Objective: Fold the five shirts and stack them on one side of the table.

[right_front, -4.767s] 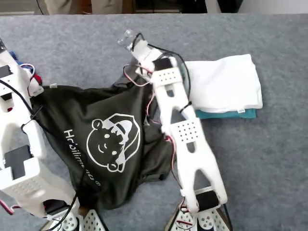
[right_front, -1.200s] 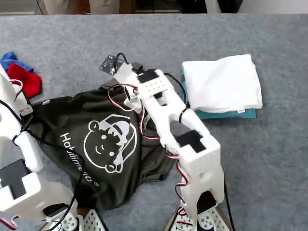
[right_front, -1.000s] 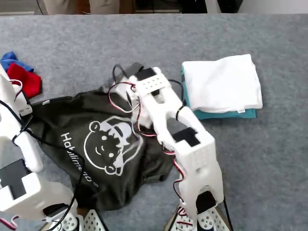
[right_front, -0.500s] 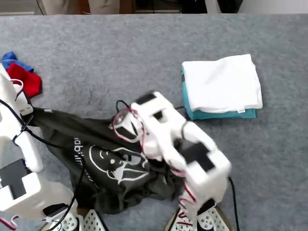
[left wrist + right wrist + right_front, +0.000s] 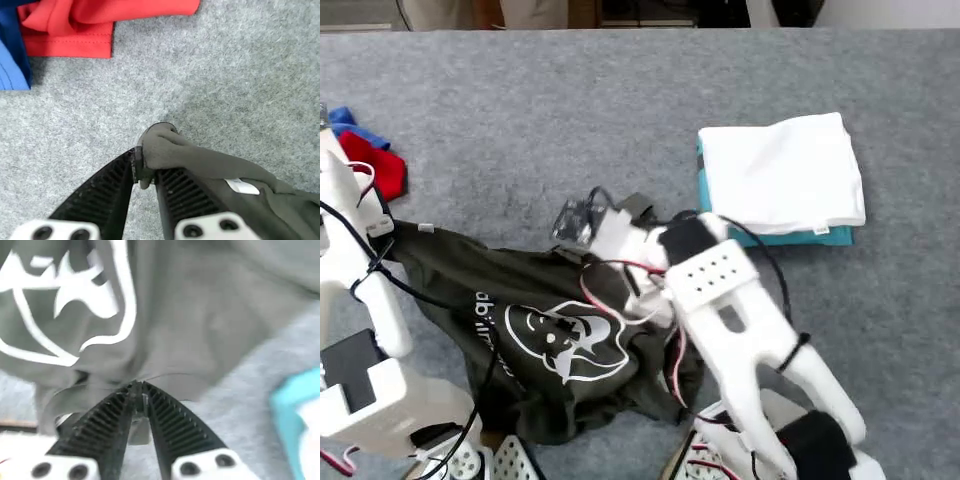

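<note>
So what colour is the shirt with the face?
The shirt is dark charcoal, white print; high view.

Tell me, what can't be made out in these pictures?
- Dark shirt: in the high view its print is crumpled into folds and partly covered by the right arm.
- Teal shirt: in the high view the white shirt lies on it, leaving an edge strip.
- Blue shirt and red shirt: cut off by the left wrist view's edges, so whether they are folded is unclear.

We see a counter covered in grey felt-like cloth, evenly lit. Beyond its far edge we make out what may be brown wooden furniture and a pale wall.
</note>
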Controlling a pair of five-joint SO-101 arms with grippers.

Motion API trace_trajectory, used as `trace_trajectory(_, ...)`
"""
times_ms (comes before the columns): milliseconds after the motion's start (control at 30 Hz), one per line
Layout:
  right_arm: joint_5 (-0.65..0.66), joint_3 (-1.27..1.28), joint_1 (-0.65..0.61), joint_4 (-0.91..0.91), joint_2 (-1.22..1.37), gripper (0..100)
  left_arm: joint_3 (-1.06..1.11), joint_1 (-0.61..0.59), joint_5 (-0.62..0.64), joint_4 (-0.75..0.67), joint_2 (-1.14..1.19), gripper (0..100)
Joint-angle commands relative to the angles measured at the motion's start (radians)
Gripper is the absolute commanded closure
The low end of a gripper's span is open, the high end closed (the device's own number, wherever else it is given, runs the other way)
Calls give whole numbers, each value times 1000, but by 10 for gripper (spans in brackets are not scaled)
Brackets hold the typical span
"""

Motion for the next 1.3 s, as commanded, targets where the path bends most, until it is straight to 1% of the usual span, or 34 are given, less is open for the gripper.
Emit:
trace_trajectory(0, -12, -68, 77, -72, -36, 997, -20, 11, -6, -15, -51, 982)
trace_trajectory(167, -12, -73, 88, -282, 62, 997, -12, 12, -5, -49, -51, 982)
trace_trajectory(267, -12, -96, 88, -437, 182, 997, -12, 11, -5, -54, -51, 982)
trace_trajectory(333, -12, -120, 88, -508, 283, 997, -12, 11, -5, -54, -51, 982)
trace_trajectory(400, -12, -163, 88, -540, 397, 997, -14, 11, -5, -52, -51, 982)
trace_trajectory(533, -12, -315, 93, -537, 615, 997, -11, 11, -5, -55, -51, 982)
trace_trajectory(767, -12, -668, 88, -453, 831, 997, -11, 14, -5, -57, -48, 982)
trace_trajectory(967, -12, -949, 91, -439, 990, 997, -9, 34, -5, -57, -42, 982)
trace_trajectory(1033, -12, -1038, 88, -322, 1021, 997, -11, 46, -5, -57, -48, 982)
trace_trajectory(1133, -6, -1145, 76, -28, 1023, 998, -12, 54, -5, -57, -50, 982)
trace_trajectory(1167, -5, -1164, 73, 41, 1023, 998, -12, 54, -5, -57, -50, 982)
trace_trajectory(1267, -5, -1185, 67, 170, 1015, 998, -17, 55, -5, -57, -50, 982)
